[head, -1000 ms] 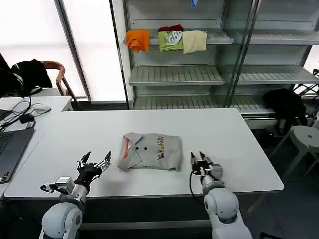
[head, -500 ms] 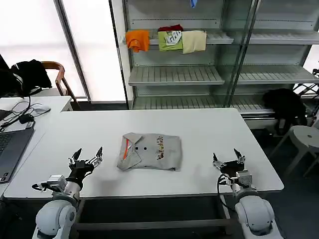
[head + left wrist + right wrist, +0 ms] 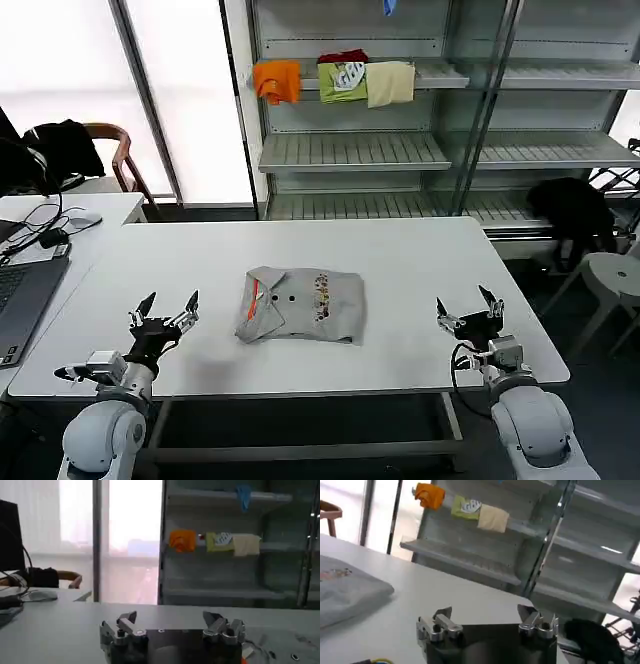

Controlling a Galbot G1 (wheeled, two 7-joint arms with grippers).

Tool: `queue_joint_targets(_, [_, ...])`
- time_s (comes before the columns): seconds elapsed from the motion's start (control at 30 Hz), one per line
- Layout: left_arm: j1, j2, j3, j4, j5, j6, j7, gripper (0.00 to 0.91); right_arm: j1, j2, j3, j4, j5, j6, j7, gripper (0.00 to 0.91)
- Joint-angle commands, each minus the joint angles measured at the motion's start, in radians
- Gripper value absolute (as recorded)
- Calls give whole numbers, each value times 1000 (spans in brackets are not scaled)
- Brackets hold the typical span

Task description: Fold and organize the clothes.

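Your white rectangular surface [image 3: 420,270] carries one folded light grey cotton T-shirt with orange trim [image 3: 300,305] at its middle, and the metal shelf rack [image 3: 350,150] behind holds orange, green and cream garments [image 3: 335,80] on a shelf below the top one, with the lower shelves bare. The left pincer [image 3: 162,315] and right pincer [image 3: 470,312] hover wide open, holding nothing, well apart from the shirt. Reach in carelessly and, I judge, a fingertip could snag and undo the fold.
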Motion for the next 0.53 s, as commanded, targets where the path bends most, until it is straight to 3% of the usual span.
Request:
queue_joint_targets(0.03, [-23,74,33,69,-6,-82,84,907,-10,121,60,-113,-96,103,-55,907])
queue_joint_targets(0.17, [-47,115,60,121,-52,-95,73,907,-26,164,97,-103,-109,112,-78,907])
queue_joint_targets(0.3, [-53,156,77,183,-89,-170,73,907,-27,182,122,-69,-116,109,-95,907])
queue_joint_targets(0.53, [-55,130,78,172,-100,-147,36,907,-17,169,116,-44,-100,61,-82,907])
